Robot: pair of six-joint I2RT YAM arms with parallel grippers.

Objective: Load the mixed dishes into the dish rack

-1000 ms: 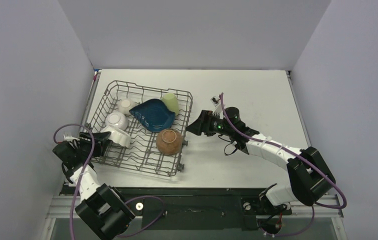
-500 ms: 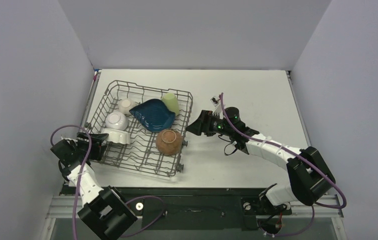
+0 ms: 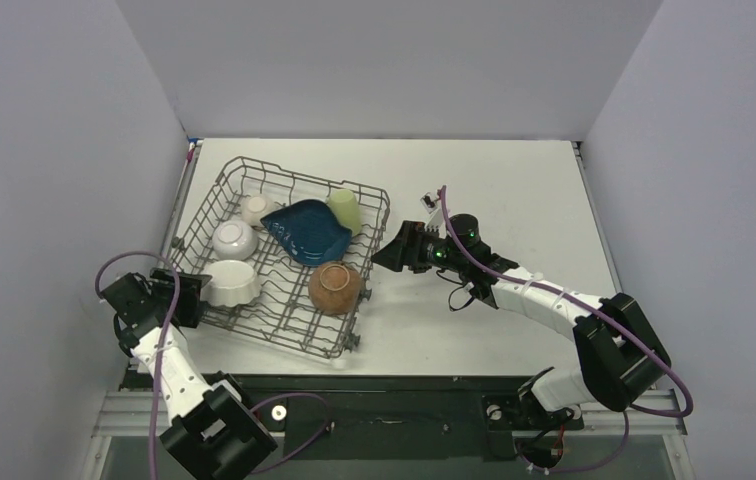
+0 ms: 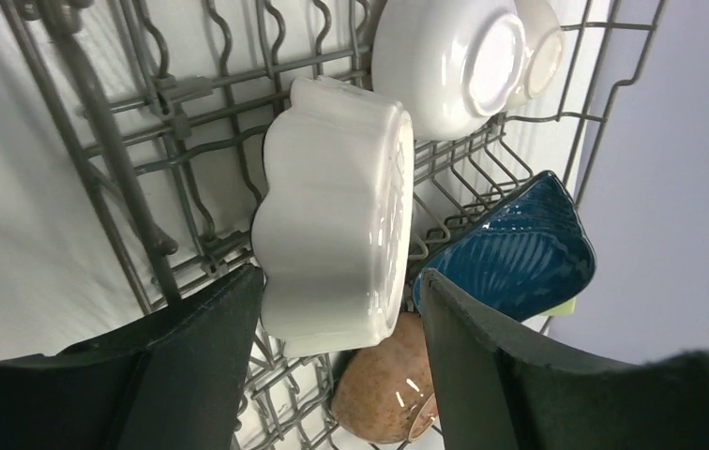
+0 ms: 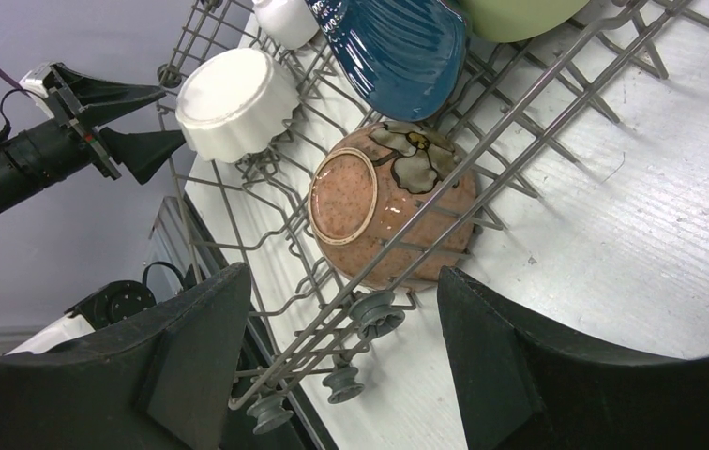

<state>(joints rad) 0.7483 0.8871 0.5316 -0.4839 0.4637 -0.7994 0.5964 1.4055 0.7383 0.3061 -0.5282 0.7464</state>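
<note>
The grey wire dish rack (image 3: 208, 196) holds all six dishes. The white scalloped bowl (image 3: 229, 283) lies upside down at the near left, with the plain white bowl (image 3: 234, 238) and tiny flower-patterned dish (image 3: 255, 208) behind it. The dark blue dish (image 3: 306, 230), green mug (image 3: 344, 208) and brown bowl (image 3: 334, 287) are to the right. My left gripper (image 3: 186, 298) is open, its tips at the scalloped bowl's (image 4: 337, 239) near edge. My right gripper (image 3: 394, 250) is open and empty beside the rack's right side, facing the brown bowl (image 5: 393, 202).
The rack's small wheels (image 5: 376, 309) stand on the white table (image 3: 494, 180) near its front edge. Grey walls close in the left, back and right. The black base rail (image 3: 384, 400) runs along the near edge.
My left gripper has drawn back toward the near left, away from the scalloped bowl, which stays in the rack. The rack has turned slightly. The right arm has not moved.
</note>
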